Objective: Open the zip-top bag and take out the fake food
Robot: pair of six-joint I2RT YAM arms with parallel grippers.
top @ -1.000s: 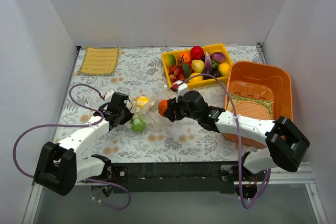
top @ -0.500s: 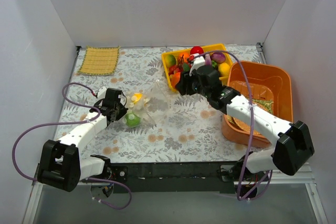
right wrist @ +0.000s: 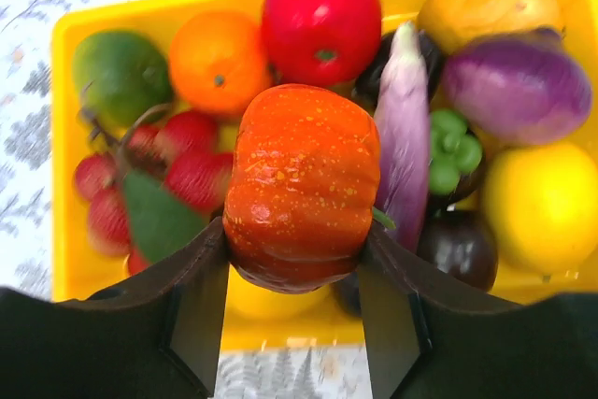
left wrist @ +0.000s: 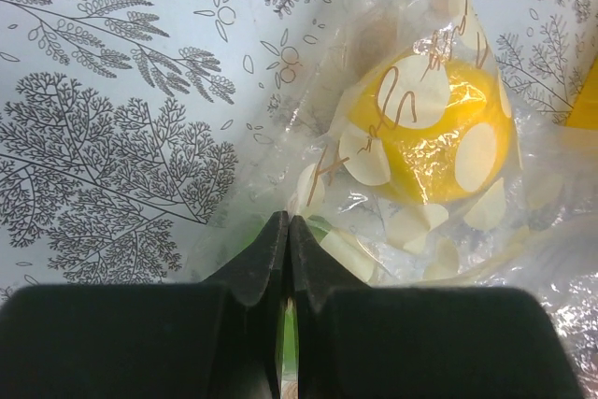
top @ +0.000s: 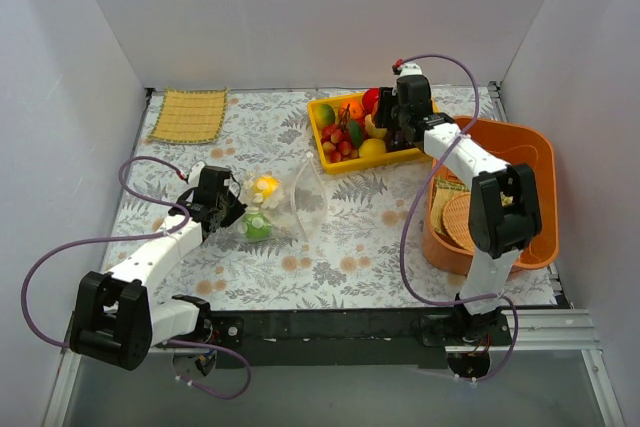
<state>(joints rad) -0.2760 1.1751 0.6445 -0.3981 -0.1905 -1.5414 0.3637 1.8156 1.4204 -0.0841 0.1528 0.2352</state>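
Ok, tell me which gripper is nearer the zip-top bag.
Left. The left gripper is shut on the zip-top bag; the right gripper holds a pumpkin over the yellow tray.

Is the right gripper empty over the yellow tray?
No, the right gripper is clamped on an orange pumpkin above the yellow tray of fake food.

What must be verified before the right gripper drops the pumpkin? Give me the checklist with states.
1. Right gripper clamps the orange pumpkin: ok.
2. Pumpkin is over the yellow tray: ok.
3. Bare spot beneath it: cannot tell, the tray is crowded.
4. Left gripper pinches the zip-top bag: ok.
5. Bag emptied: not ok, a yellow fruit is inside.
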